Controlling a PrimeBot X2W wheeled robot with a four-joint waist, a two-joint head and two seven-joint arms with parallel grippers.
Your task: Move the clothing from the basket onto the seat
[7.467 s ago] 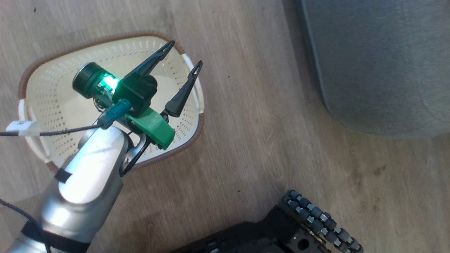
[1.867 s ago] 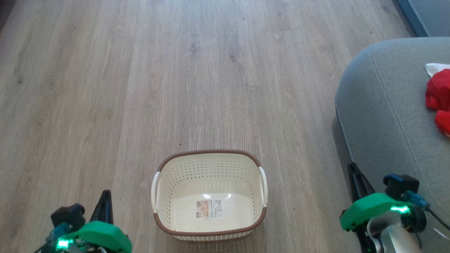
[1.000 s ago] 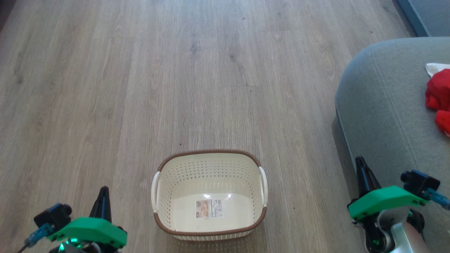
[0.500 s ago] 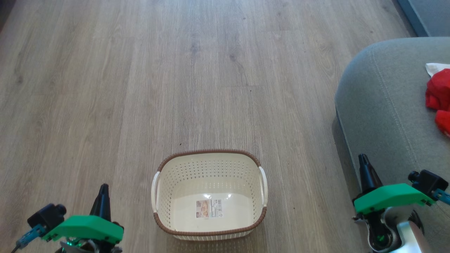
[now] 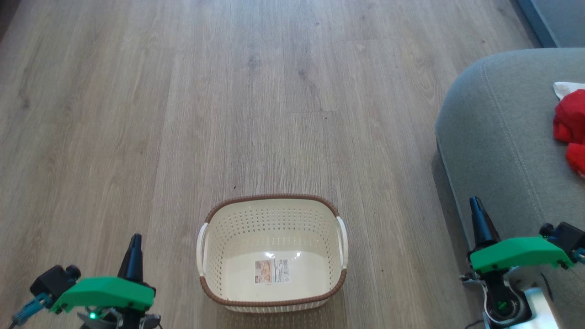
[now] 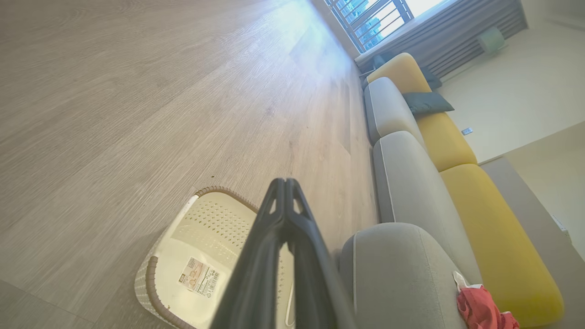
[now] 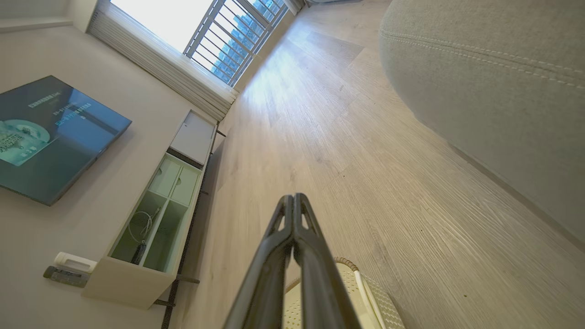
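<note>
Wood flooring (image 5: 183,114) is occupied by the empty basket (image 5: 272,197), the red clothing (image 5: 569,121) is laid on the seat (image 5: 498,151) well apart, the left gripper (image 5: 135,241) and right gripper (image 5: 476,204) are held fully closed on nothing, and the transfer is judged complete, so no further pick is called for.

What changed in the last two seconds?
Both shut grippers drifted outward: the left gripper leftward, the right gripper rightward toward the large grey fabric seat. Nothing grasped or released. The empty cream perforated plastic basket and the red clothing on the seat stayed put.
</note>
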